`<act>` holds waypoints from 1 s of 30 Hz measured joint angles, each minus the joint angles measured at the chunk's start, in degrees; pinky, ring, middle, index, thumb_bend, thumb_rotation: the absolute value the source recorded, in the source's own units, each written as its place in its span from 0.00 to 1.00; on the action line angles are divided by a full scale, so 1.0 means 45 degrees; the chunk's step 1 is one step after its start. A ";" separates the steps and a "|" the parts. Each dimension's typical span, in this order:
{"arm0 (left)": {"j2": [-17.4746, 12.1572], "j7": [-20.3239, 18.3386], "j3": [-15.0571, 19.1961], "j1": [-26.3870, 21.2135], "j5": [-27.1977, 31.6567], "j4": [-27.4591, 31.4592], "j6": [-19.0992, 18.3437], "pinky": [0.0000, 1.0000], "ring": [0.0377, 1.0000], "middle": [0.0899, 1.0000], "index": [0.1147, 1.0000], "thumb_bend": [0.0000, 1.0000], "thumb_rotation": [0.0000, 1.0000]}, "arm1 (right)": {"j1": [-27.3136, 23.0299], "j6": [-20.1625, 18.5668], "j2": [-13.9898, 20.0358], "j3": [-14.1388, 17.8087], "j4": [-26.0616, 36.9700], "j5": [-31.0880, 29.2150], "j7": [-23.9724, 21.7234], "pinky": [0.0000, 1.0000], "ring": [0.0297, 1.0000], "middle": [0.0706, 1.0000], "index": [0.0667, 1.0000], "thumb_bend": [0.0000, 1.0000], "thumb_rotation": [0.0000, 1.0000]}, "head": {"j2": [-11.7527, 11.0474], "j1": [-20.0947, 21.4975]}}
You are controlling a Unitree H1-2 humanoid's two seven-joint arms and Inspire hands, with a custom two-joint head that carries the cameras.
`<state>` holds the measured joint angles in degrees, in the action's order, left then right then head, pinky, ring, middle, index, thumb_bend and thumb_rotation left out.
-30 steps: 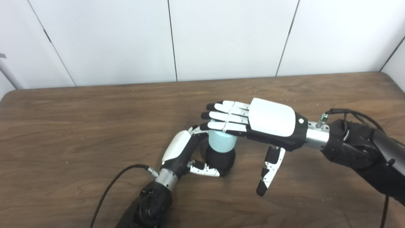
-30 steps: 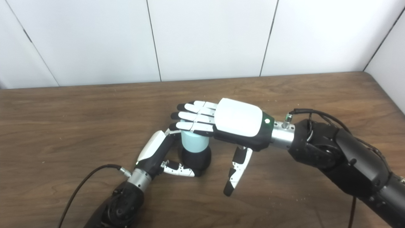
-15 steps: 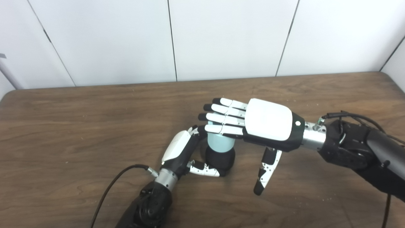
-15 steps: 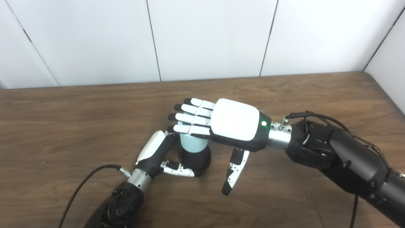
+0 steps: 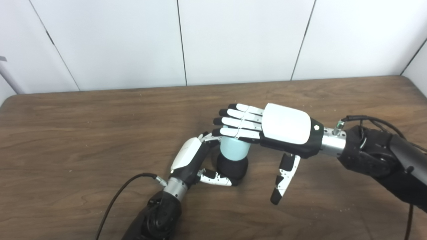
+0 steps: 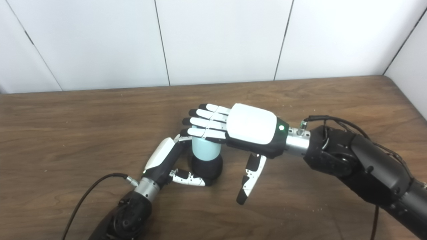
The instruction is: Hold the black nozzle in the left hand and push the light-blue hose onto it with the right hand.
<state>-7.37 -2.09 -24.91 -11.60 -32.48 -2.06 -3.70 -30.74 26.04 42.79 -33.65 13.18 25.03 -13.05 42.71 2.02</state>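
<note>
Your table carried one assembly at the moment inspected: one black nozzle standing upright near the middle of the wooden surface, with one light-blue hose section seated on its top. You had two hands at that assembly and nothing else lay on the wood. Your left hand was clamped on the black nozzle, thumb curled round the front of its base and fingers wrapped behind it; the fingertips were hidden behind the hose. Your right hand lay palm-down over the top of the light-blue hose, its fingers straight, spread a little and resting flat across the hose's upper end, while its thumb hung down clear of both parts, pointing at the table. That hand gripped nothing; it only covered the hose from above. One black cable ran from your left wrist across the near edge of the table.
</note>
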 measured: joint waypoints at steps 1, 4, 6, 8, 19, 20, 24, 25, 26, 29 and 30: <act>0.0000 -0.0003 0.0000 0.0000 -0.0008 0.0000 0.0000 1.00 0.92 0.79 0.42 0.52 0.07 | 0.0000 0.0000 -0.0042 0.0082 -0.0042 -0.0307 -0.0233 1.00 1.00 1.00 0.96 0.97 0.69 | 0.0000 0.0000; 0.0000 -0.0005 0.0002 -0.0001 -0.0027 0.0000 -0.0001 1.00 0.92 0.79 0.42 0.52 0.07 | 0.0010 0.0002 -0.0175 0.0294 -0.0187 -0.0961 -0.0738 1.00 1.00 1.00 0.96 0.97 0.68 | 0.0000 0.0000; 0.0002 -0.0011 0.0008 -0.0006 -0.0029 0.0001 -0.0018 1.00 0.92 0.79 0.42 0.52 0.07 | 0.0057 0.0001 -0.0308 0.0466 -0.0222 -0.1261 -0.1064 1.00 1.00 1.00 0.96 0.98 0.68 | 0.0000 0.0020; 0.0005 -0.0011 0.0009 -0.0005 -0.0029 0.0002 -0.0018 1.00 0.92 0.79 0.42 0.52 0.07 | 0.0132 -0.0005 -0.0425 0.0591 -0.0232 -0.1446 -0.1219 1.00 1.00 1.00 0.96 0.98 0.67 | 0.0000 0.0000; 0.0006 -0.0014 0.0008 0.0003 -0.0034 0.0009 -0.0018 1.00 0.92 0.80 0.42 0.52 0.07 | 0.0290 -0.0137 -0.0636 0.1131 -0.0178 -0.1716 -0.2027 1.00 1.00 1.00 0.96 0.99 0.66 | 0.0039 0.0039; 0.0006 -0.0014 0.0007 0.0003 -0.0037 0.0009 -0.0018 1.00 0.92 0.80 0.42 0.52 0.07 | 0.0301 -0.0114 -0.0658 0.1154 -0.0178 -0.1687 -0.2036 1.00 1.00 1.00 0.96 0.99 0.66 | 0.0020 0.0039; 0.0003 -0.0022 0.0009 0.0006 -0.0047 0.0016 -0.0019 1.00 0.92 0.80 0.42 0.52 0.07 | 0.0337 0.0000 -0.0810 0.1231 -0.0141 -0.1447 -0.2047 1.00 1.00 1.00 0.96 0.99 0.65 | 0.0020 0.0039; 0.0003 -0.0025 0.0009 0.0008 -0.0046 0.0019 -0.0019 1.00 0.92 0.79 0.42 0.52 0.07 | 0.0336 0.0000 -0.0823 0.1233 -0.0070 -0.1283 -0.2045 1.00 1.00 1.00 0.96 0.99 0.66 | 0.0020 0.0039; 0.0004 -0.0025 0.0010 0.0008 -0.0046 0.0022 -0.0018 1.00 0.92 0.79 0.42 0.52 0.07 | 0.0335 0.0000 -0.0821 0.1232 0.0018 -0.1139 -0.2043 1.00 1.00 1.00 0.96 0.99 0.66 | 0.0039 0.0039; 0.0004 -0.0027 0.0021 0.0016 -0.0046 0.0030 -0.0018 1.00 0.92 0.79 0.42 0.52 0.07 | 0.0336 -0.0003 -0.0818 0.1214 0.0157 -0.0580 -0.1927 1.00 1.00 1.00 0.96 0.99 0.67 | 0.0039 0.0039; 0.0004 -0.0028 0.0024 0.0020 -0.0046 0.0030 -0.0018 1.00 0.92 0.78 0.42 0.52 0.07 | 0.0336 -0.0002 -0.0816 0.1194 0.0188 -0.0401 -0.1852 1.00 1.00 1.00 0.96 0.99 0.68 | 0.0039 0.0039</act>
<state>-7.35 -2.21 -24.80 -11.51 -32.68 -1.92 -3.78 -29.23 26.03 39.11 -28.28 14.03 23.23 -21.39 42.89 2.20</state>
